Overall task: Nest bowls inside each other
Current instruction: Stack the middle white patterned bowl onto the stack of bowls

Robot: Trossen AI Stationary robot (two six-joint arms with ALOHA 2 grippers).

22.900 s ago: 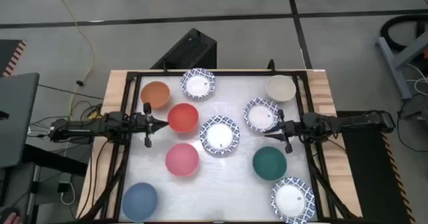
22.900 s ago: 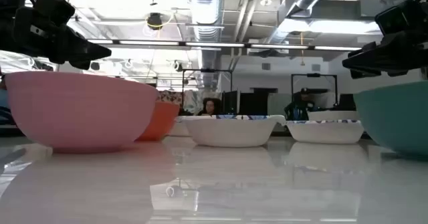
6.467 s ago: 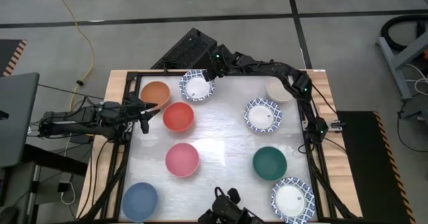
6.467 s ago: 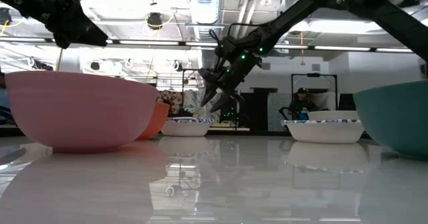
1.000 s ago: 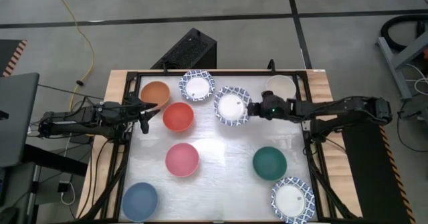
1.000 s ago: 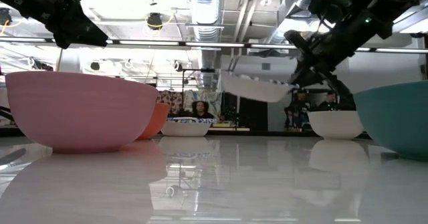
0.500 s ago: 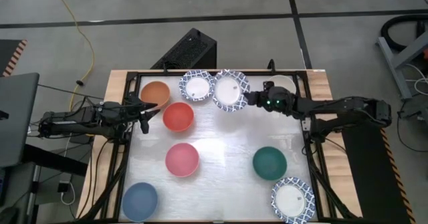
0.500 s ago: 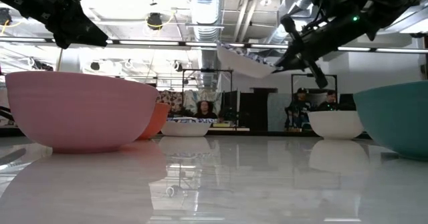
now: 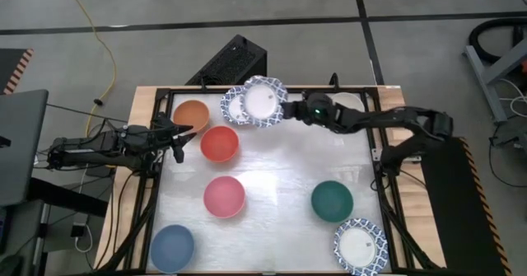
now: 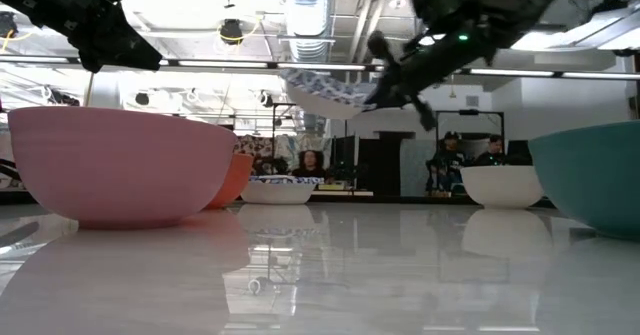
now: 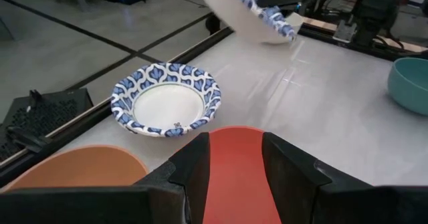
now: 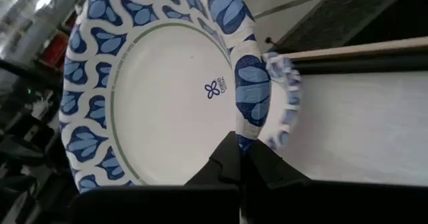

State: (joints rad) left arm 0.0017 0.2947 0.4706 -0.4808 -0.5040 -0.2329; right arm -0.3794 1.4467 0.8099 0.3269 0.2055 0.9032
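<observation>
My right gripper is shut on a white bowl with a blue-patterned rim, held in the air at the table's far edge. It partly overlaps a like bowl that rests on the table. In the low view the held bowl hangs tilted above that bowl. My left gripper stands open at the left, high above the table, by the near rim of the orange bowl. Orange, pink, blue and dark green bowls sit apart on the table. My right gripper pinches the patterned rim of the bowl between its two fingers, on the side toward the table's right. The fingers come nearly level from the right. The bowl is lifted clear of the table and tilted, its hollow facing up and toward the gripper.
A cream bowl sits at the far right, partly under my right arm. Another patterned bowl is at the near right corner. A black frame rims the table. People show in the room behind.
My right gripper has carried the patterned bowl toward the table's left and far edge and slightly up, staying shut on its rim. The bowl has tipped more and now overlaps the patterned bowl on the table.
</observation>
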